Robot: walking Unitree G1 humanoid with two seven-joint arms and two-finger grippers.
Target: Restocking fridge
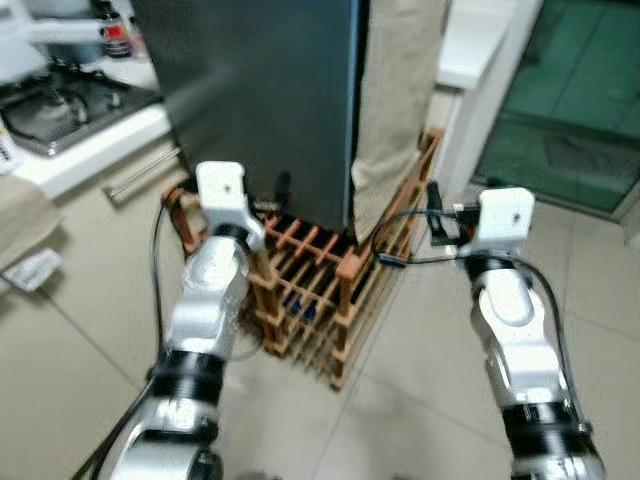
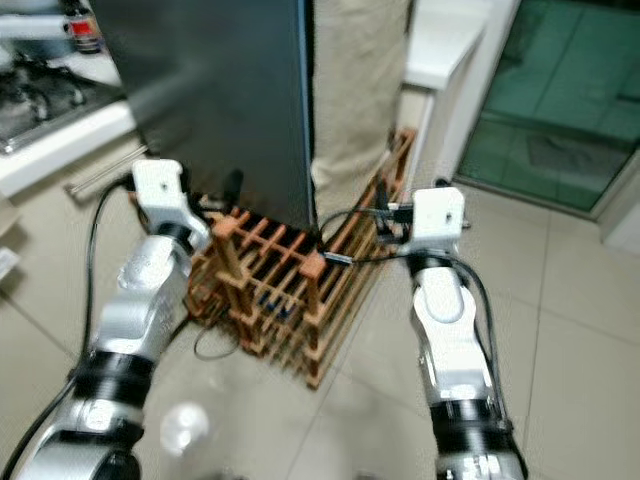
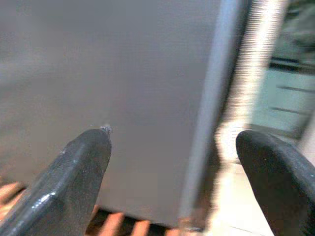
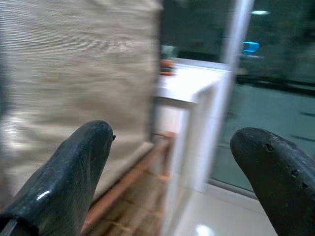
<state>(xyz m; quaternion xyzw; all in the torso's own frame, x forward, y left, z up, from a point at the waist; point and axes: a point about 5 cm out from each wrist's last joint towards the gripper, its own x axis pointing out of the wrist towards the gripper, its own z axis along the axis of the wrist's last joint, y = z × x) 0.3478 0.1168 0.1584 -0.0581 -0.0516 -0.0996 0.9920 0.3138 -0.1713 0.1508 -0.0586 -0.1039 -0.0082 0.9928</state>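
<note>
The fridge [image 1: 260, 90] is a tall dark grey body straight ahead, its door closed. Its door edge [image 3: 211, 98] runs past my left gripper [image 3: 172, 135], which is open and empty a short way in front of the grey face. My left arm [image 1: 215, 290] reaches toward the fridge's lower left. My right gripper [image 4: 172, 130] is open too, holding nothing. It points past a beige cloth [image 4: 74, 64] that hangs on the fridge's right side. My right arm [image 1: 515, 330] is raised to the right of the fridge.
A wooden slatted rack [image 1: 320, 290] stands on the tiled floor at the fridge's foot, between my arms. A stove [image 1: 60, 100] on a white counter with a drawer handle [image 1: 140, 175] lies left. A white counter [image 1: 475, 40] and a green glass door [image 1: 570, 100] are right.
</note>
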